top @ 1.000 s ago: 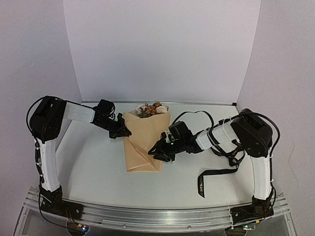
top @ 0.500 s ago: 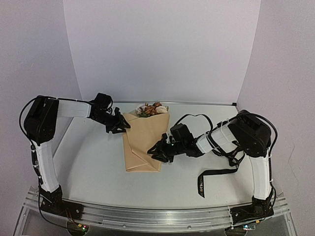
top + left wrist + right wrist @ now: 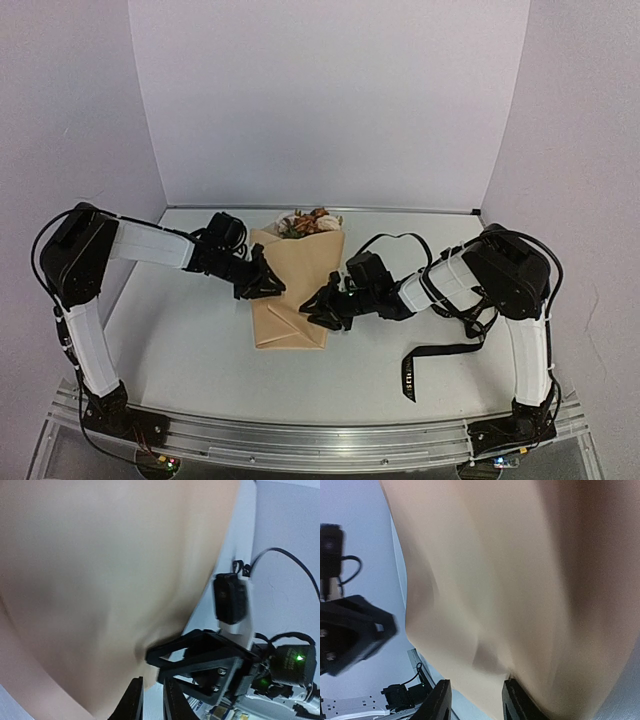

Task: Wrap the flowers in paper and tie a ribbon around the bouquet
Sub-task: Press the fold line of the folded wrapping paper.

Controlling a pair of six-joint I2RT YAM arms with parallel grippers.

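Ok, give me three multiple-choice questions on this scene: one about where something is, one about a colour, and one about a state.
1. Where does the ribbon lie?
A against the back wall; B on the table by the right arm; C over the front rail.
2. What colour is the paper?
A white; B tan; C green.
3. In what state are the flowers?
A wrapped, blooms showing at the far end; B lying bare; C wholly covered.

Answers:
1 B: it lies loose near the right arm, apart from the paper.
2 B: the paper is tan in every view.
3 A: blooms stick out of the paper's far end.
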